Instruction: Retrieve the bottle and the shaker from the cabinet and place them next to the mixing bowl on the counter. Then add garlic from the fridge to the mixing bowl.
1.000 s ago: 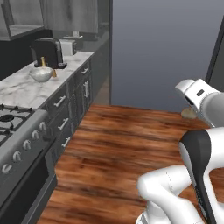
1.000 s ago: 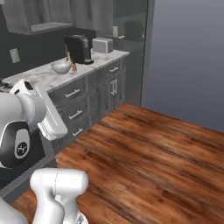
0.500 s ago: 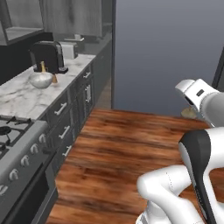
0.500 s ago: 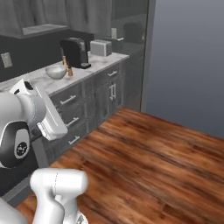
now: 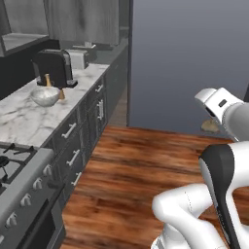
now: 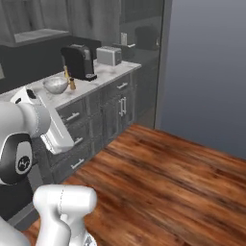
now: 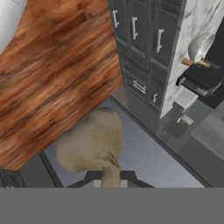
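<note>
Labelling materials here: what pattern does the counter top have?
White marble with grey veins on the counter, clearest in the left base view.

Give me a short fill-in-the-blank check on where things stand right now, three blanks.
1. The gripper is shut on the ____.
2. The mixing bowl sits on the ____, beside the bottle and the shaker.
3. The floor between the robot and the drawers is made of ____.

Missing words: garlic; counter; wood
</note>
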Controlling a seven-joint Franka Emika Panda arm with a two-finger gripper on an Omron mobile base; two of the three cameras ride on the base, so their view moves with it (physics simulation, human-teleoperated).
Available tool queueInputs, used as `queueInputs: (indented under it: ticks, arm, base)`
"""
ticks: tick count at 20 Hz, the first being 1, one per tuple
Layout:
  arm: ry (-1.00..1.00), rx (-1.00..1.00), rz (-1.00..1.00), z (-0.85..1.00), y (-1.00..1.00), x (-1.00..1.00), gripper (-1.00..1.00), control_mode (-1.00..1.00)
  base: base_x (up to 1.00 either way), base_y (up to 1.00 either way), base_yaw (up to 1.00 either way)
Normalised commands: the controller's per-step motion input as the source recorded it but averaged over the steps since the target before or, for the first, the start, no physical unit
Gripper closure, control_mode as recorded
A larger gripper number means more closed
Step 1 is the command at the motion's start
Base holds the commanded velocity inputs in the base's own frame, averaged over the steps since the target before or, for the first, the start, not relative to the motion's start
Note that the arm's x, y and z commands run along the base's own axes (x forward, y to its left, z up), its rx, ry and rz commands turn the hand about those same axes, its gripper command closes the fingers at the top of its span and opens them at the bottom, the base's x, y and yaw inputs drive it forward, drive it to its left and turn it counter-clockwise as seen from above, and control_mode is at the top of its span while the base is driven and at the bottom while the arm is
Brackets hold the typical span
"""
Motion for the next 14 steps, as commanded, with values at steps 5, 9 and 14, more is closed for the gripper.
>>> queueInputs:
  ticks: [5,9,14]
  arm:
    - [0.0,0.0,0.0,0.0,0.0,0.0,1.0,1.0]
    - [0.0,0.0,0.0,0.0,0.0,0.0,1.0,1.0]
    - [0.0,0.0,0.0,0.0,0.0,0.0,1.0,1.0]
  base:
    - [0.68,0.14,0.01]
    - [0.67,0.17,0.02]
    - [0.63,0.15,0.03]
